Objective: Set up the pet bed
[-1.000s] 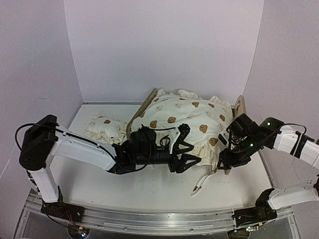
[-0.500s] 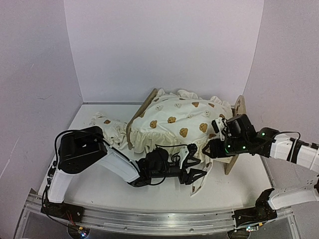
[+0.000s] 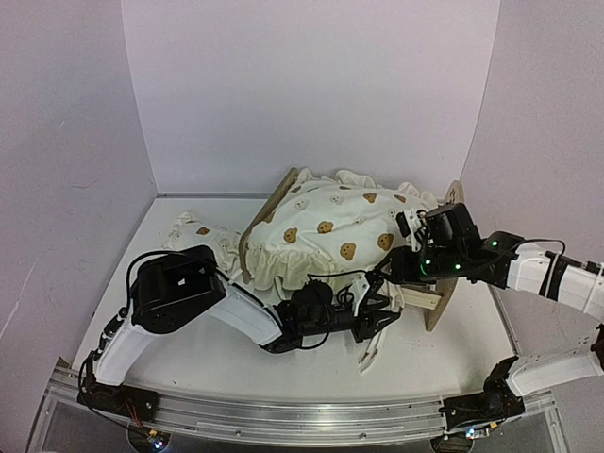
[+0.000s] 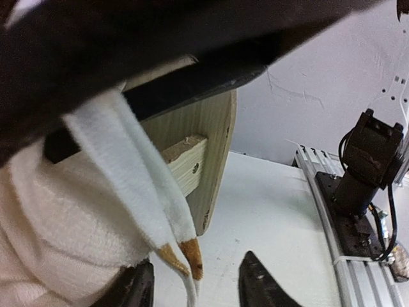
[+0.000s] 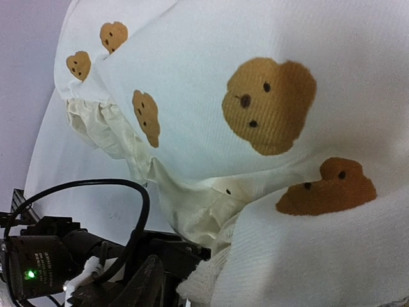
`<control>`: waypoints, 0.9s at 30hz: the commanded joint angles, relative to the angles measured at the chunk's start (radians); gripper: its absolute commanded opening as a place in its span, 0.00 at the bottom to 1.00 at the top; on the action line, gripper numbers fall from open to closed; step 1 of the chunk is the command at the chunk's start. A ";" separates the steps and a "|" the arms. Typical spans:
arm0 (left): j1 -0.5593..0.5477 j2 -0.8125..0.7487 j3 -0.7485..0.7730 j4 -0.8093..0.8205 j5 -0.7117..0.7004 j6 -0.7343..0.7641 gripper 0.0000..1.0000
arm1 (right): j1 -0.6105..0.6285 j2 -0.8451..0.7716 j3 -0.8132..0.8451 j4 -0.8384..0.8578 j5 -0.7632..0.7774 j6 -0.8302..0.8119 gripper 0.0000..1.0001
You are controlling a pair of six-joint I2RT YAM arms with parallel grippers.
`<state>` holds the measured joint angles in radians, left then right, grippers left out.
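Left jaws: spread; in the left wrist view the two dark fingertips (image 4: 255, 284) stand apart, and the tan-tipped ends of the ties (image 4: 150, 192) hang down between them without being pinched.
Left arm: it reaches low across the table (image 3: 283, 377) from the left, and its jaws are at the near edge of the cushion (image 3: 340, 222), just below the right jaws.
Right jaws: they are pushed into the near right ruffle of the cushion; only one dark finger (image 5: 150, 284) shows at the bottom of the right wrist view, so I cannot tell if they are spread or pinching the fabric.
Pet bed (image 3: 456, 201): it stands on the table from the middle to the right side, near the back wall; a wooden end board rises at each side of the cushion, and a wooden rail shows at the near right corner.
Cushion: cream with brown bear faces and a ruffled edge; it lies on top of the pet bed and covers most of the frame.
Ties: white fabric strips that drop from the cushion edge in front of the wooden end board.
Pillow (image 3: 198, 241): small, the same bear print; it lies on the table just beside the left end board.
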<state>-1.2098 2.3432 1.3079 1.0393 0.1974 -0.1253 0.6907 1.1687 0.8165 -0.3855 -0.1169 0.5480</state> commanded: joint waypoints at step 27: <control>0.085 -0.233 -0.124 -0.001 -0.068 -0.049 0.00 | 0.023 -0.065 0.015 -0.465 0.048 -0.126 0.66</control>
<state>-1.1355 2.1757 1.1885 1.0126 0.1516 -0.1596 0.6975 1.1450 0.8856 -0.9192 -0.0933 0.3805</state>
